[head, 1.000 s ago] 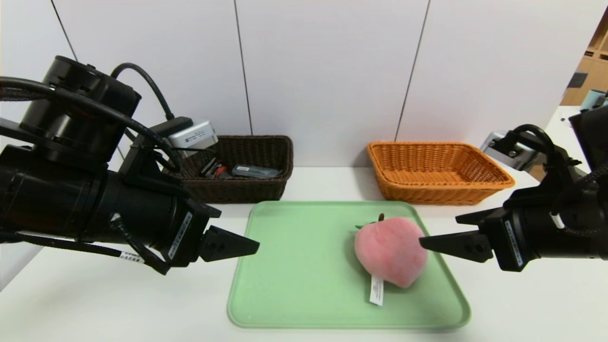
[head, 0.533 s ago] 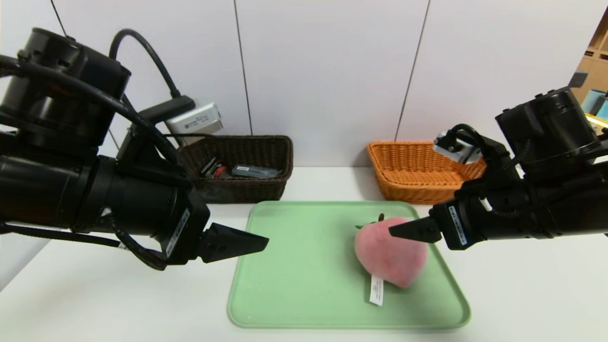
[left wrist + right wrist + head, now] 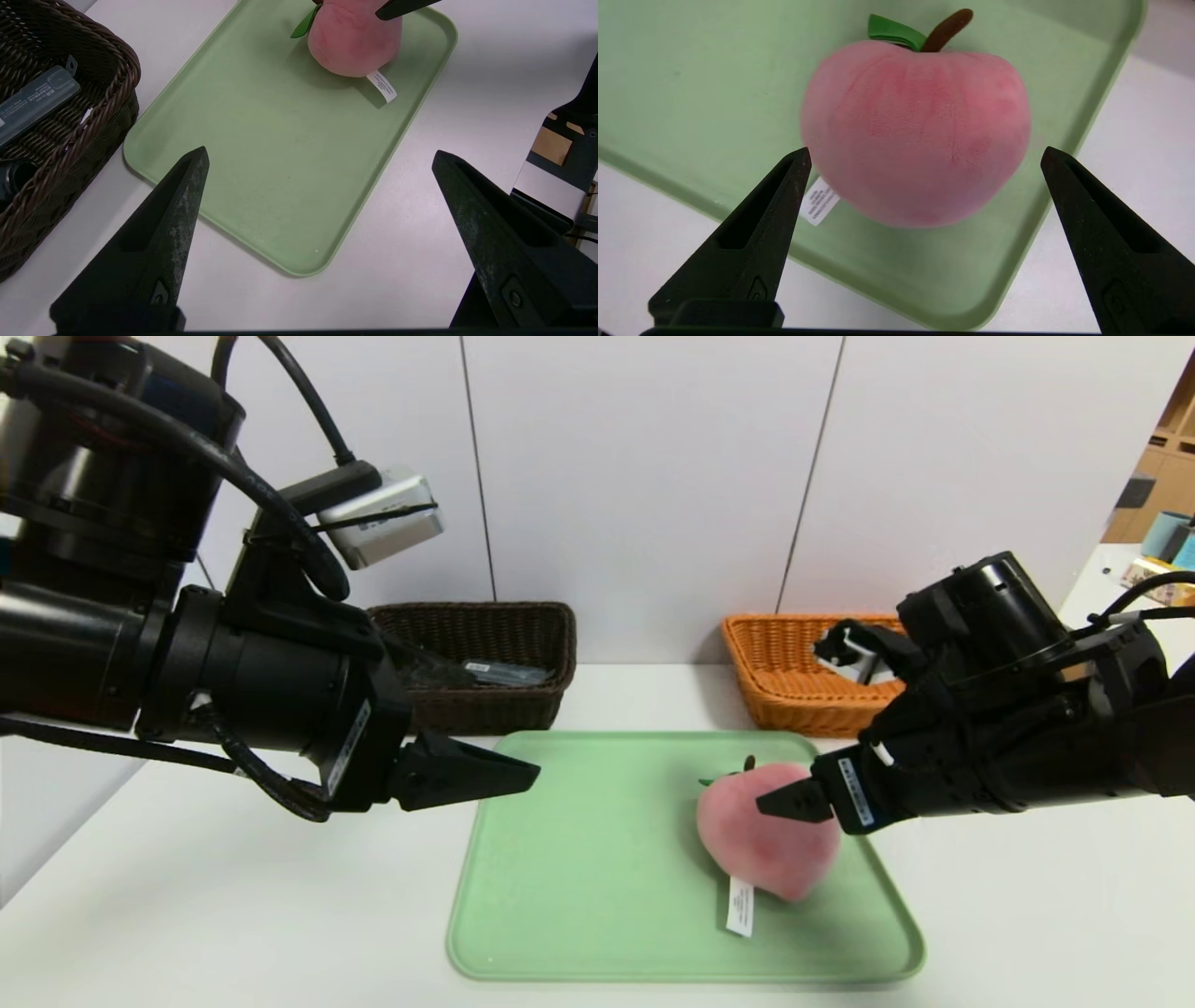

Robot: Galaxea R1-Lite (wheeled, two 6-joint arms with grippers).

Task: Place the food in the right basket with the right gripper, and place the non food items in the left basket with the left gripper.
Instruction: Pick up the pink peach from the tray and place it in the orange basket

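Since a moment ago the right gripper [image 3: 780, 800], fingers spread wide, has dropped lower over the pink plush peach [image 3: 766, 829] lying toward the right side of the green tray [image 3: 597, 859], while the open left gripper [image 3: 509, 775] hovers at the tray's bare left edge.

Right pincer [image 3: 924, 154] spread wide, gap broader than peach [image 3: 915, 130]; nothing between tips and fruit. Tray [image 3: 597, 859] bare left of peach. Left pincer [image 3: 504, 775] hangs over tray's left edge. Tabletop [image 3: 187, 915] bare in front of tray.
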